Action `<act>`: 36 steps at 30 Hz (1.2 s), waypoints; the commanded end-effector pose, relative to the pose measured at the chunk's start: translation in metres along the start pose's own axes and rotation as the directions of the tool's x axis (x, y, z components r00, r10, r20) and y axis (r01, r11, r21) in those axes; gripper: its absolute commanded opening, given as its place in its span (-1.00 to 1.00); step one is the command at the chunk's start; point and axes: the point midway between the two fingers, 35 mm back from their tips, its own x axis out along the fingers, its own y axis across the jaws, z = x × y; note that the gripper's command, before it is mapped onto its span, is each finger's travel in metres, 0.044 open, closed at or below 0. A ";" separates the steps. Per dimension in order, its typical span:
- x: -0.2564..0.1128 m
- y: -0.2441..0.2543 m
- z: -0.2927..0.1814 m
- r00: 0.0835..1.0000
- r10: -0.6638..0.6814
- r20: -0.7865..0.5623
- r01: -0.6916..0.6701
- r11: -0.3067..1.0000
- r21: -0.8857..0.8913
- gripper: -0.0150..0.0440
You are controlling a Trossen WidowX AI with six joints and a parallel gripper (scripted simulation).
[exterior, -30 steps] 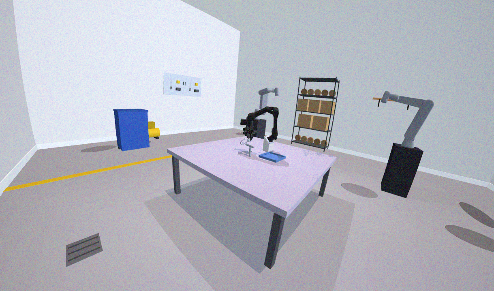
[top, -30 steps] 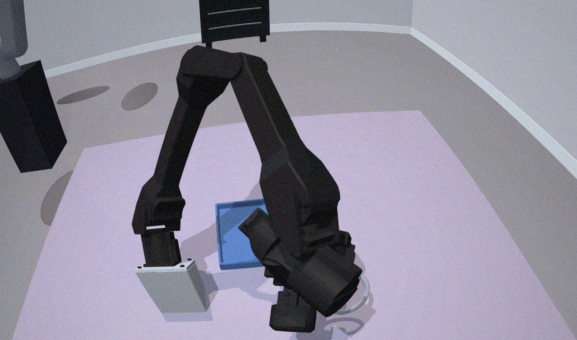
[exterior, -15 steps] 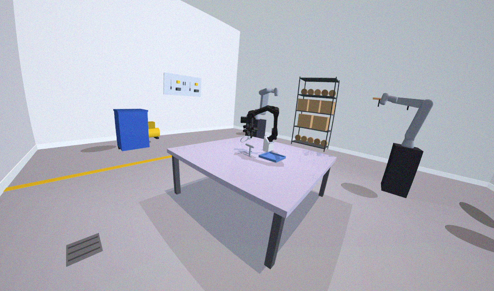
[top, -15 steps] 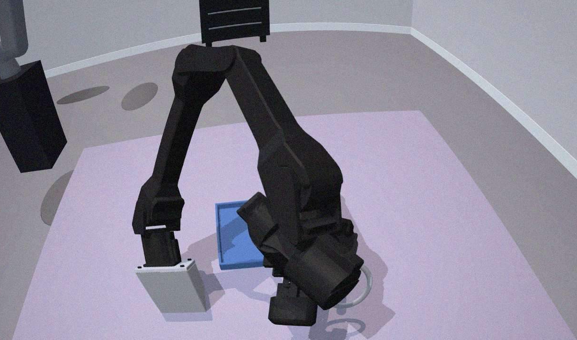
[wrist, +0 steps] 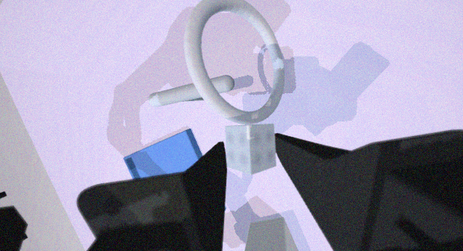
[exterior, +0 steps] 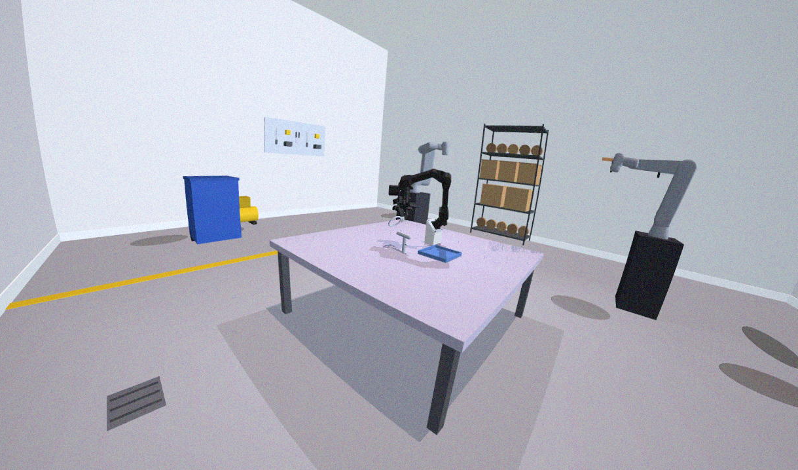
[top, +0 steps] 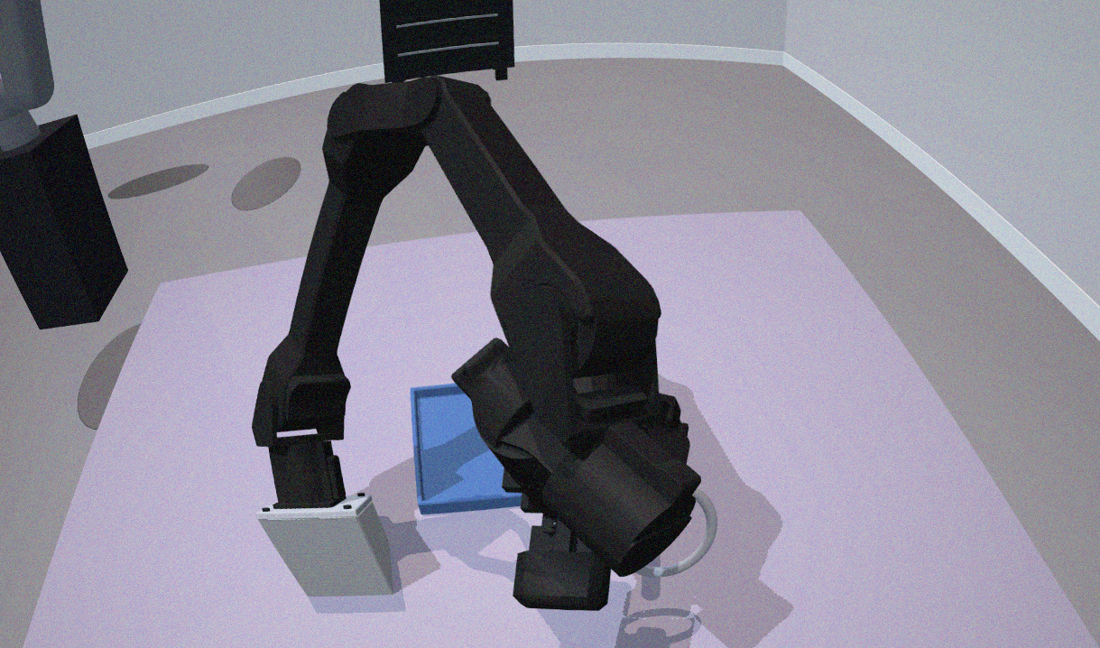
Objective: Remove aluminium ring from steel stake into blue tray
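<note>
The ring (top: 711, 525) (exterior: 400, 220) (wrist: 193, 45) is pale grey and stands tilted on edge in the air. It is off the stake, above its cross-bar (exterior: 402, 235) (wrist: 175, 94). My gripper (wrist: 248, 142) is shut on the ring's small square tab (wrist: 238, 154), with a finger on either side. In the top view the arm hides the fingers. The stake stands upright on the table, its post (exterior: 404, 245) showing in the exterior view. The blue tray (top: 457, 508) (exterior: 431, 256) (wrist: 167, 154) lies beside the stake, partly hidden by the arm in the top view. Nothing shows in its visible part.
The arm's pale base (top: 328, 556) (exterior: 433, 235) stands on the pinkish table (top: 818, 402) (exterior: 361, 274), close to the tray. Shadows of the arm and ring fall across the table. Shelves (exterior: 513, 182) and other arms stand away from the table.
</note>
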 end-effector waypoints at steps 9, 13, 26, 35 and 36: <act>-0.001 0.000 0.021 1.000 -0.006 0.004 0.006 1.000 -0.005 -0.49; 0.000 0.000 0.027 1.000 -0.006 0.004 0.006 1.000 -0.005 -0.49; 0.003 0.001 0.049 1.000 -0.007 0.005 0.007 1.000 -0.006 -0.49; 0.007 0.002 0.063 1.000 -0.006 0.006 0.006 1.000 -0.007 -0.49; 0.007 0.002 0.065 1.000 -0.006 0.006 0.006 1.000 -0.007 -0.49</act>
